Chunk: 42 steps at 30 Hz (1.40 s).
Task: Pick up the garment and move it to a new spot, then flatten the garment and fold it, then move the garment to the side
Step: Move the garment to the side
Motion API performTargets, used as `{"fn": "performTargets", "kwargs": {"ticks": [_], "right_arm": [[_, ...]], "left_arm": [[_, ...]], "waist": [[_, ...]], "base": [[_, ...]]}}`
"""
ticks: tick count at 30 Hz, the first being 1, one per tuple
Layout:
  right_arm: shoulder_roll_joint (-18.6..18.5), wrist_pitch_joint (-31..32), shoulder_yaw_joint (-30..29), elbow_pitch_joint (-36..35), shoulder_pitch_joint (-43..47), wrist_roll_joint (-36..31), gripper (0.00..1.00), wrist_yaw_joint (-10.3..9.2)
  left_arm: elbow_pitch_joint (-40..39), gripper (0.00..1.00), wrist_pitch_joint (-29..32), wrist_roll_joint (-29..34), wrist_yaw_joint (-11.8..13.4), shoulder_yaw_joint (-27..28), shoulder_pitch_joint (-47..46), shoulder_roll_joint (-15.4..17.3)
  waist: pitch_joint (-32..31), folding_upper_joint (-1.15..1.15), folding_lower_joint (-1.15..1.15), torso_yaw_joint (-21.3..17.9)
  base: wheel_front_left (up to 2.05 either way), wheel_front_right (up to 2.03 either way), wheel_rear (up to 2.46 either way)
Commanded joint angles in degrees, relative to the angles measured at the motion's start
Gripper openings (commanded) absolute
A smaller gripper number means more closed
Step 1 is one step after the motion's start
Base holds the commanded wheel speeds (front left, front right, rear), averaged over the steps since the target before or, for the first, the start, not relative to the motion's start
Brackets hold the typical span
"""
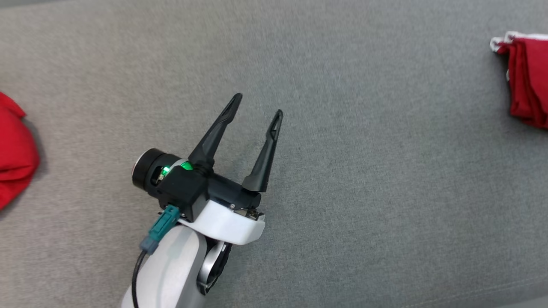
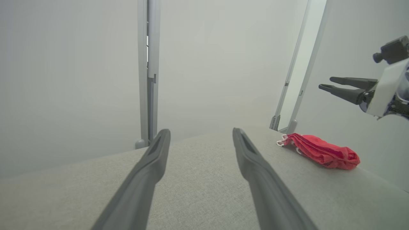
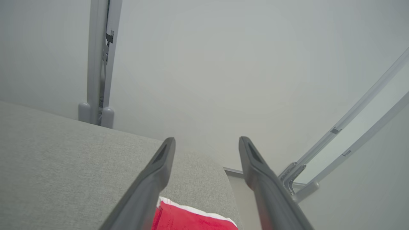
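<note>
Although the folded garment [image 1: 528,77] lay at the far right of the head view, near the edge of the grey fabric-covered table [image 1: 364,192], neither gripper had any hold on it. The left gripper [image 1: 257,105] hovered over bare table well apart from the garment, its two dark fingers spread and nothing between them. Its own wrist view showed the same open gap over the grey cloth [image 2: 201,131]. From that wrist view the garment [image 2: 322,151] sat as a compact red bundle with a white trim by the table's far corner. The right gripper [image 2: 326,82] hung in the air above and just beside it, not touching. The right wrist view looked out nearly level past that gripper [image 3: 207,140], whose fingers stood wide with only empty space between them, and the red fabric with its white edge [image 3: 191,220] lay below on the table. Judging by this, the folding was done and the step in hand was the last one: the garment looked already set down at the side. The next move seemed to call for lifting the right arm straight up and away, keeping the fingers wide so that neither tip caught a layer and pulled the fold open. A second red cloth [image 1: 13,149] lay at the left edge of the head view; whether it was another garment could not be told.
</note>
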Motion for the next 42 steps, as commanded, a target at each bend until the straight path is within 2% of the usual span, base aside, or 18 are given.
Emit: {"fn": "performTargets", "kwargs": {"ticks": [1, 7, 13, 19, 20, 22, 23, 26, 31, 42], "right_arm": [[1.4, -0.2, -0.6, -3.2, 2.7, -0.5, 1.0, -0.04], [7.4, -0.2, -2.4, -12.1, 11.6, 4.8, 1.0, -0.03], [11.0, -0.2, -1.8, -19.2, 21.2, 5.6, 1.0, -0.03], [16.5, 0.2, -3.9, -27.9, 32.9, 3.7, 1.0, -0.03], [18.7, 0.3, -5.4, -30.8, 36.5, 2.8, 1.0, -0.03], [20.0, 0.3, -6.4, -32.2, 38.1, 2.5, 1.0, -0.03], [22.6, 0.3, -8.3, -35.0, 41.2, 1.6, 1.0, -0.03], [25.8, 0.3, -10.0, -38.3, 44.9, 0.0, 1.0, -0.03], [28.2, 0.9, -11.0, -41.1, 47.8, -2.1, 1.0, -0.03], [29.5, 1.8, -12.2, -42.9, 48.9, -3.3, 1.0, -0.03]], "left_arm": [[-0.5, 1.0, 0.0, -1.1, 1.3, 1.0, 1.4, 0.1], [-0.6, 1.0, 0.0, -2.6, 3.6, 3.3, 6.4, 0.2], [-0.6, 1.0, 0.0, -2.9, 5.3, 7.0, 11.1, 0.1], [-0.9, 1.0, 0.0, -2.8, 6.4, 12.3, 16.9, 0.1], [-0.8, 1.0, 0.0, -2.8, 6.4, 13.3, 18.4, 0.1], [-0.7, 1.0, 0.0, -2.5, 6.5, 13.6, 19.0, 0.1], [-0.5, 1.0, 0.0, -2.3, 6.5, 14.0, 19.8, 0.1], [-0.2, 1.0, 0.0, -2.9, 7.0, 14.0, 20.9, 0.1], [-0.1, 1.0, 0.0, -4.1, 7.4, 13.1, 21.7, 0.1], [0.2, 1.0, 0.0, -4.7, 6.9, 12.9, 21.6, 0.1]], "waist": [[-6.5, 0.0, 0.0, 2.3], [-13.9, 0.0, 0.0, 5.8], [-18.7, 0.0, 0.0, 8.7], [-22.8, 0.0, 0.0, 11.3], [-23.8, 0.0, 0.0, 12.2], [-24.1, 0.0, 0.0, 12.7], [-24.4, 0.0, 0.0, 13.7], [-24.7, 0.0, 0.0, 14.9], [-24.7, 0.0, 0.0, 16.0], [-24.4, 0.0, 0.0, 16.6]], "base": [[0.0, 0.0, 0.0], [0.0, 0.0, 0.0], [0.0, 0.0, 0.0], [0.0, 0.0, 0.0], [0.0, 0.0, 0.0], [0.0, 0.0, 0.0], [0.0, 0.0, 0.0], [0.0, 0.0, 0.0], [0.0, 0.0, 0.0], [0.0, 0.0, 0.0]]}}
